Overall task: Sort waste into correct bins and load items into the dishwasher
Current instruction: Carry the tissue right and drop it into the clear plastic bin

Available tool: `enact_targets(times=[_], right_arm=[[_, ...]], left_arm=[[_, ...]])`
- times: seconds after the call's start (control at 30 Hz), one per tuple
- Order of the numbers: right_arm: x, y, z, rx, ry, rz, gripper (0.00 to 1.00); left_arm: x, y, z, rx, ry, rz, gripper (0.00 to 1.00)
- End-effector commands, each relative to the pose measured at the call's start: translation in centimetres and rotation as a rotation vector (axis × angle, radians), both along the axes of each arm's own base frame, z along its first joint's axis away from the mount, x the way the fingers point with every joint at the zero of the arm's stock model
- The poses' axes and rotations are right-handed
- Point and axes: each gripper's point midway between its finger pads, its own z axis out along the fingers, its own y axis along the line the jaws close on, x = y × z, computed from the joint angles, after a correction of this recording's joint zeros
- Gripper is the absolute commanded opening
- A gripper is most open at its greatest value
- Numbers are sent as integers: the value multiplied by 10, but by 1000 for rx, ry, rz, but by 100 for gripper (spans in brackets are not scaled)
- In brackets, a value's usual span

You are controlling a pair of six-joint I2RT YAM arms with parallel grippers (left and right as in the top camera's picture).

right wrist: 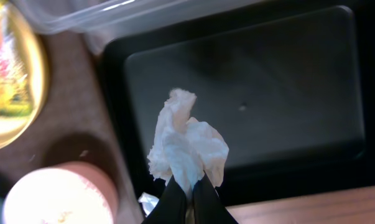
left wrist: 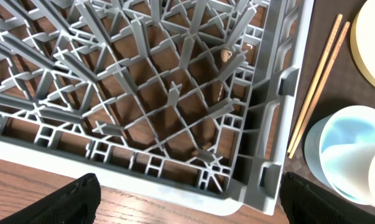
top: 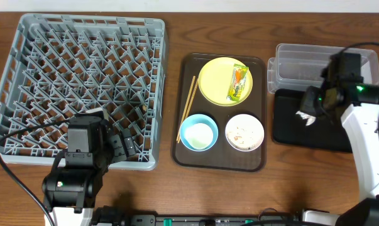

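right gripper (right wrist: 187,194) clamped on tissue (right wrist: 186,140) above black tray (right wrist: 287,81) | centre it, go low before release | left gripper (left wrist: 193,198) spread apart, empty, by dish rack (left wrist: 175,93)

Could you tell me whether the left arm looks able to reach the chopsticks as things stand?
Probably yes. The left end effector is open and empty at the rack's near corner, and the chopsticks lie uncovered just past the rack wall, though the blue bowl crowds their near end.

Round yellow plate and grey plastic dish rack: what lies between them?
The thin wooden chopsticks, lying on the dark brown serving tray beside the round yellow plate; the overhead view shows it.
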Motion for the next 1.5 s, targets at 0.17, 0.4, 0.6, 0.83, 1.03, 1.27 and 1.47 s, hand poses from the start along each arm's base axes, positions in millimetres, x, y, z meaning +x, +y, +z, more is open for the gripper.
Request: enact_targets(times=[0.17,0.4,0.6,0.83,1.03,1.27,1.47], right_arm=[[-4,-22,-27,12,-16,-79,1],[0,-18,-26,30,-32,-70,1],[0,-19,-26,29,-33,-71,1],[2,-19,-25,28,-44,-71,1],[25,-11,-10,75,-149,-42,1],[90,-26,56,6,-490,-31,1],[114,-67,88,-190,-648,-156,1]], left_arm=[[3,-1,10,6,-25,-18,94],[3,-1,10,5,-25,-17,94],[2,-1,9,6,-21,-18,94],[2,-1,9,6,-22,-18,94],[2,-1,9,6,-22,-18,94],[2,-1,9,6,-22,-17,94],[2,-1,9,6,-21,-17,94]])
